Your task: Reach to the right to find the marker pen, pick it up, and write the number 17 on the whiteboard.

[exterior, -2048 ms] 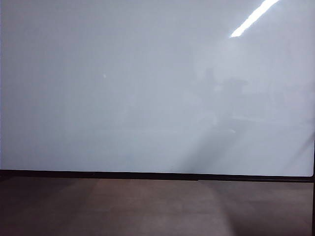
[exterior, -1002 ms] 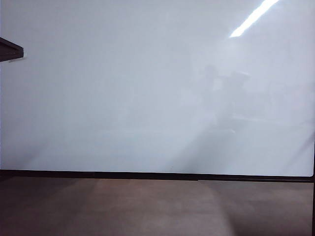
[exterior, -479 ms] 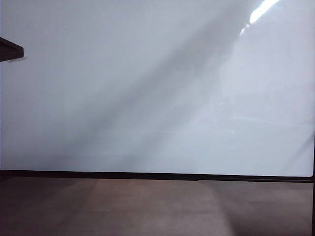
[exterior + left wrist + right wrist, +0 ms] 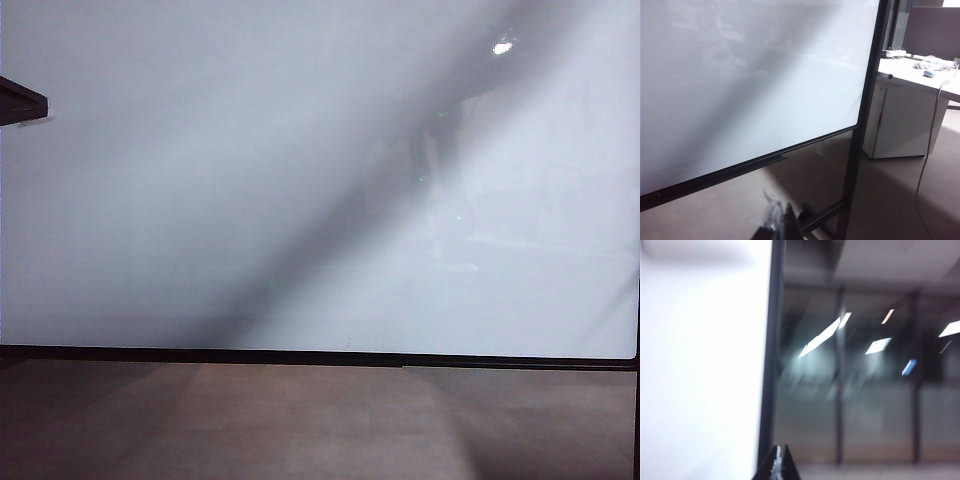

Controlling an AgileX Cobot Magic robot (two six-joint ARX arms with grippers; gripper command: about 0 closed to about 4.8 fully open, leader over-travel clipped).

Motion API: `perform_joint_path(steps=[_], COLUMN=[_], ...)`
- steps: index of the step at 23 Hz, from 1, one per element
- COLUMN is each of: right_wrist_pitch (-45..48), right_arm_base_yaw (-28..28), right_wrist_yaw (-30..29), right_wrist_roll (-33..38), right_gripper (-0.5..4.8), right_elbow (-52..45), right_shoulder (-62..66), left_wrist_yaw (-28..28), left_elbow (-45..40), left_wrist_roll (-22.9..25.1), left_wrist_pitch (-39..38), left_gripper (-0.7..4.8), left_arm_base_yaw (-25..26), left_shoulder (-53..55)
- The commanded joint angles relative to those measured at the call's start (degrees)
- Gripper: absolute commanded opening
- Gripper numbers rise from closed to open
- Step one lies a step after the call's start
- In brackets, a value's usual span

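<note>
The whiteboard (image 4: pixel 200 200) fills most of the exterior view, glossy white with a thin black frame, and a broad diagonal shadow crosses it. No marker pen shows in any view, and only my left gripper appears in the exterior view. In the left wrist view my left gripper (image 4: pixel 781 216) sits low in front of the whiteboard's (image 4: pixel 740 75) lower corner, its tips together with nothing held. The right wrist view is blurred. There my right gripper (image 4: pixel 780 460) is shut and empty, pointing past the whiteboard's (image 4: pixel 700 365) black side edge into the room beyond.
A brown floor (image 4: pixel 300 420) runs below the board. My left gripper juts in as a dark bar (image 4: pixel 20 100) at the exterior view's left edge. Beside the board's stand post (image 4: pixel 855 165) stands a white desk (image 4: pixel 920 75) with a drawer cabinet (image 4: pixel 895 125) and a hanging cable (image 4: pixel 930 145).
A wide shadow has swept diagonally across the board and covers the bright light streak, leaving only a small spot. The dark bar at the left edge stays where it was.
</note>
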Motion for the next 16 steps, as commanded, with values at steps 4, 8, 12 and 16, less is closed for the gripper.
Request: perform_joint_path(steps=[4,8,12,16], right_wrist_pitch=[5.6,16.3,25.2,26.9], right_arm_base_yaw=[-6.0,-6.0,-5.9,-5.9], right_wrist_yaw=[-20.6,-29.5,-27.6,-28.4], right_wrist_roll=[2.5,3.9,4.5,2.5], right_gripper=[-0.06,0.16,2.73,3.47], right_elbow=[-2.1,-9.2,-17.9,-20.6], right_shoulder=[14.1,19.5,23.8,30.3], left_wrist_yaw=[-0.1,0.0,-0.1,-0.1], left_elbow=[0.1,0.1,0.1,0.1], left_wrist_roll=[-0.2,-0.2,-0.2,-0.2], left_wrist_pitch=[0.6,0.1,0.0,0.0], left_gripper=[-0.05,-0.05,-0.05,-0.05], left_arm_base_yaw=[0.0,0.0,0.0,0.0], left_shoulder=[0.1,0.1,0.1,0.1])
